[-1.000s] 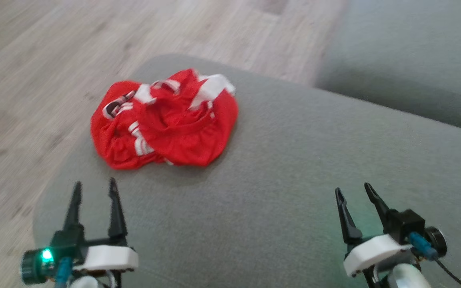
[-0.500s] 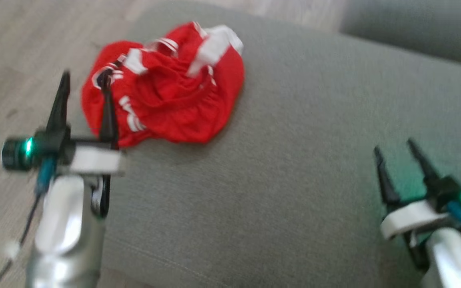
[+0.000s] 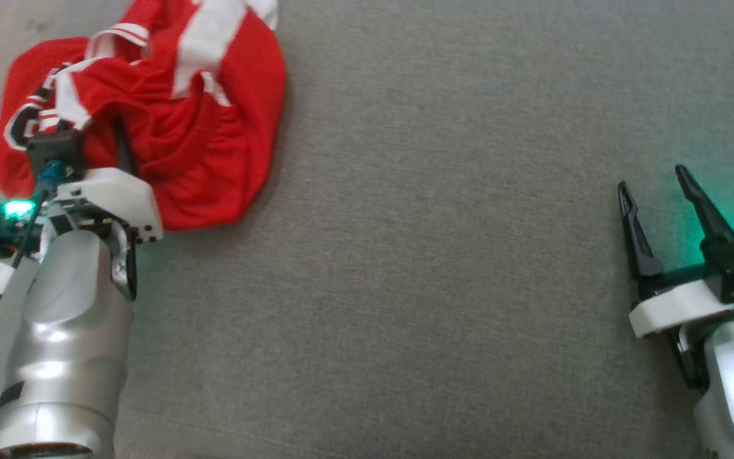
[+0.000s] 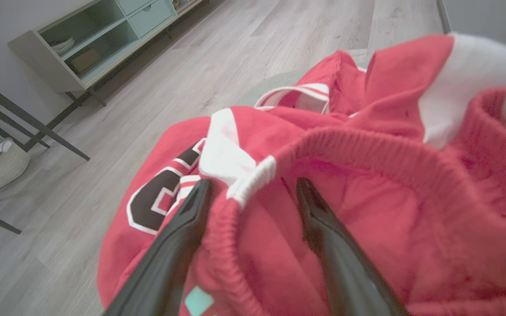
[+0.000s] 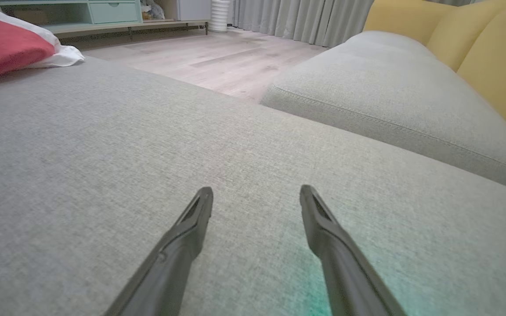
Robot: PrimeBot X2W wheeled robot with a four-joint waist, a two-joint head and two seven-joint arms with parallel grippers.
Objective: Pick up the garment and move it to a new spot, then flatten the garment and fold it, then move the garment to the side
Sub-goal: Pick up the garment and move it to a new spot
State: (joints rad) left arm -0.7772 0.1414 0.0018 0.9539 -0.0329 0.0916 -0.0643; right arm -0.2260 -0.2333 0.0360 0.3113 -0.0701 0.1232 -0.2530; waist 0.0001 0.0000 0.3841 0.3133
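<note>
Your left hand (image 4: 254, 184) was spread, with one finger on each side of the elastic waistband (image 4: 367, 149), so you were at the pick-up. I think it was wise to push a little deeper before pressing shut, to catch the thick band and not only one loose layer, and then to lift straight up. Your right hand (image 3: 652, 177), at four o'clock on the grey cushion (image 3: 437, 255), was spread too and held nothing. The garment (image 3: 214, 159) lay crumpled at ten o'clock, near the cushion's edge. It was red cloth with white stripes and a dark figure outlined in white.
</note>
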